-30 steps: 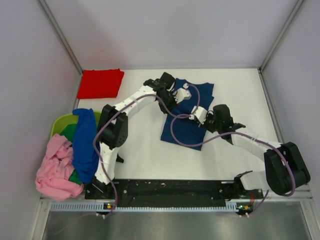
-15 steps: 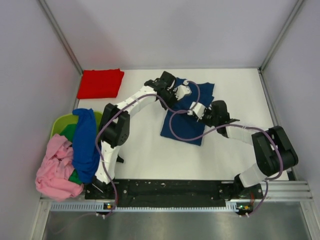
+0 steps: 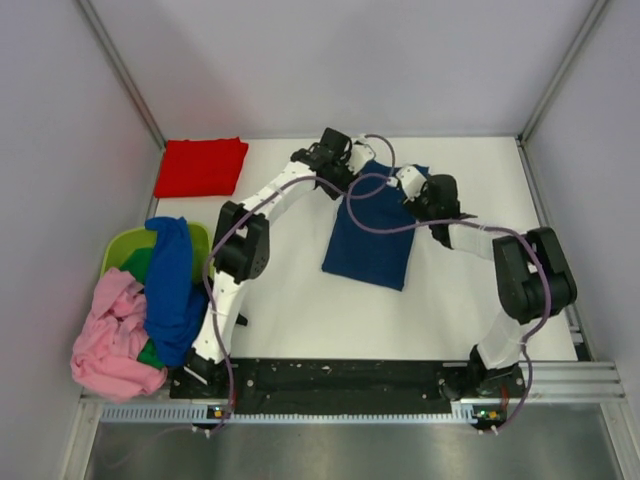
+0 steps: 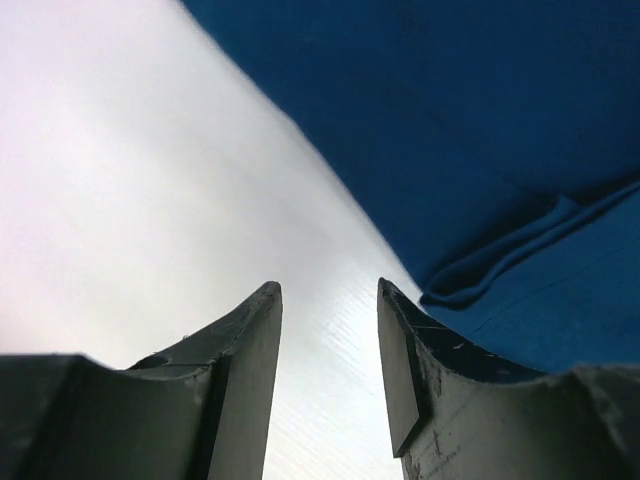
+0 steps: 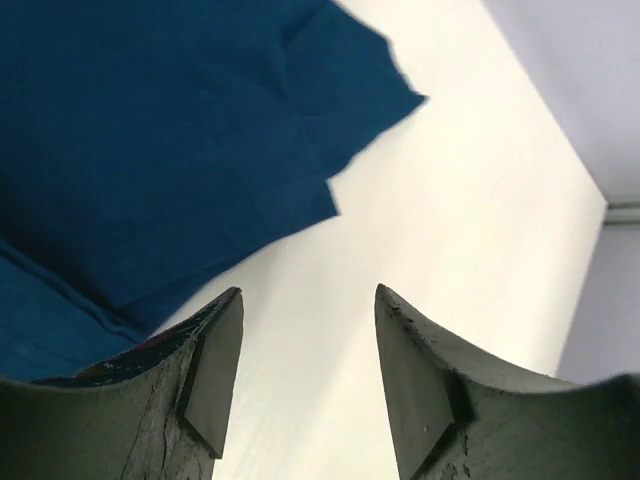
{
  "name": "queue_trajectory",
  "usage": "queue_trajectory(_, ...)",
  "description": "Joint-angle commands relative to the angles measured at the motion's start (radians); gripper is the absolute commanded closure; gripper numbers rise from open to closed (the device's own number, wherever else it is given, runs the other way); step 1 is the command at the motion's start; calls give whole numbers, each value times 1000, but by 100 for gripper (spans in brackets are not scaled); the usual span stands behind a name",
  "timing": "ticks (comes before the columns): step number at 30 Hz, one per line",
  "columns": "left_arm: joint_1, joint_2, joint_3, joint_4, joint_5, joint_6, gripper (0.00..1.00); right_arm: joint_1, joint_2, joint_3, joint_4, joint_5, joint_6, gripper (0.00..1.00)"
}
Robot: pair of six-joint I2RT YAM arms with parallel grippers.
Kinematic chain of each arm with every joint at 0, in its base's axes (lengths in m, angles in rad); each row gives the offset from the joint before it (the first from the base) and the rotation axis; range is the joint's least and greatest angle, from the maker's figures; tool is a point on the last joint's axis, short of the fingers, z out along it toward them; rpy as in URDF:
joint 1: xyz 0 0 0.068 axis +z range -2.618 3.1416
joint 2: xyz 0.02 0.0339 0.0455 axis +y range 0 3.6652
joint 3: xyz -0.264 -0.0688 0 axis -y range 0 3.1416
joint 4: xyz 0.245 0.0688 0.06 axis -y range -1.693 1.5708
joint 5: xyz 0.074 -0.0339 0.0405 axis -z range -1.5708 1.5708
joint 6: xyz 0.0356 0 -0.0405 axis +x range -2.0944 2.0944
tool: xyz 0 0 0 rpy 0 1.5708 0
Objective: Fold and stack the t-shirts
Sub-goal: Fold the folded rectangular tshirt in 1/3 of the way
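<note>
**Navy tee (image 3: 368, 235) let go after a fold**

A second ago both pincers were shut on the cloth, nearer its middle. Now the left gripper (image 4: 328, 290) and right gripper (image 5: 308, 292) sit at the tee's far edge, jaws parted and holding nothing (bare table (image 3: 470, 260) shows in each gap). The tee lies flat mid-table. The red tee (image 3: 201, 166) lies folded at far left. This fold looks finished.

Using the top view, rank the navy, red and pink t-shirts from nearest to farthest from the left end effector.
1. Navy t-shirt, right beside the left end effector, far middle.
2. Red t-shirt, folded in the far left corner.
3. Pink t-shirt, heaped at the near left edge.
</note>
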Motion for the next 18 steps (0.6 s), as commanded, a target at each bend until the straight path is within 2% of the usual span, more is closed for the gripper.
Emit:
queue_trajectory(1, 38, -99, 22, -11, 111, -68, 52, -12, -169, 1, 18, -23, 98, 45)
queue_trajectory(2, 38, -154, -53, 3, 169, -35, 52, -9, -223, -44, 21, -80, 96, 45)
queue_trajectory(4, 38, -266, -215, 25, 327, 71, 52, -3, -358, -157, 3, -294, 41, 43)
queue_trajectory(6, 36, -369, -373, 42, 503, 194, 51, 20, -464, -304, -14, -419, -64, 33)
queue_trajectory(8, 35, -443, -493, 14, 600, 323, 50, 83, -527, -380, -75, -440, -204, 29)
queue_trajectory(10, 31, -481, -576, -41, 674, 450, 46, 171, -524, -369, -215, -394, -337, 29)
queue_trajectory(13, 5, -510, -667, -77, 623, 533, 43, 251, -474, -343, -421, -332, -371, 26)
queue_trajectory(18, -65, -547, -846, 6, 511, 590, 40, 348, -480, -406, -417, -277, -359, 26)
